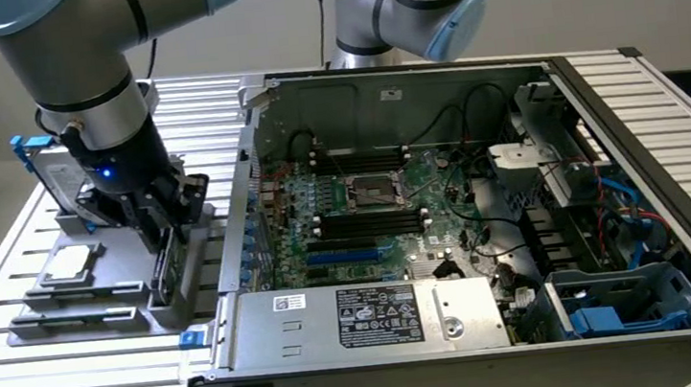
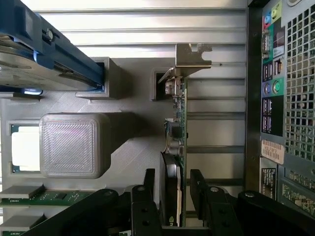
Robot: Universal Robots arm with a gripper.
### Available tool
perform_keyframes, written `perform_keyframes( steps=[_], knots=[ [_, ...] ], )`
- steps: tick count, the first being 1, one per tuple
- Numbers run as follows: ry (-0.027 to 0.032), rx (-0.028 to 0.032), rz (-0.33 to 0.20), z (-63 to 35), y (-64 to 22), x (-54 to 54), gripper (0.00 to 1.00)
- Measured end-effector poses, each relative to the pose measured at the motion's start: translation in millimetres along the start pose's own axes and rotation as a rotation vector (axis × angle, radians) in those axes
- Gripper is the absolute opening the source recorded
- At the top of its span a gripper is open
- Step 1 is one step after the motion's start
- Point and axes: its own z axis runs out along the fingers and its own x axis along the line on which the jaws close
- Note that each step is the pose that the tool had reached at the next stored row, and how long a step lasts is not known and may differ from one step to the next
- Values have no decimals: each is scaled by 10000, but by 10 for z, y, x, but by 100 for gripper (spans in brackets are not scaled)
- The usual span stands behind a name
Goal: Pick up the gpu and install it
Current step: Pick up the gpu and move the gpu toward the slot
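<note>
The gpu [image 2: 181,123] stands on edge in a grey holder [image 2: 133,147], green board showing, silvery end bracket [image 2: 189,56] at its far end. Its black cover sits between my fingers. My gripper [image 2: 173,196] is open, one finger [image 2: 149,194] on each side of the card, with a small gap on the board side. In the exterior view my gripper [image 1: 164,230] hangs low over the holder [image 1: 106,296] at that view's left, and the gpu [image 1: 162,271] shows as a thin edge under it.
The open computer case [image 1: 647,123] with its motherboard [image 1: 374,215] lies at the exterior view's right. A hard drive in a blue frame [image 1: 50,171], a CPU [image 1: 74,262] and memory sticks [image 2: 39,195] share the holder. A second arm [image 1: 409,4] stands behind the case.
</note>
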Motion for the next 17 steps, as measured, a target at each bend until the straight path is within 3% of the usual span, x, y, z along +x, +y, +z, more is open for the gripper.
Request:
perform_keyframes(
  steps=[9,12,13,17],
  knots=[
    [-1,-1,1,-1,-13,-11,42],
    [-1,-1,0,-1,-13,-11,40],
    [-1,-1,1,-1,-13,-11,33],
    [1,-1,1,-1,-13,-11,33]
  ],
)
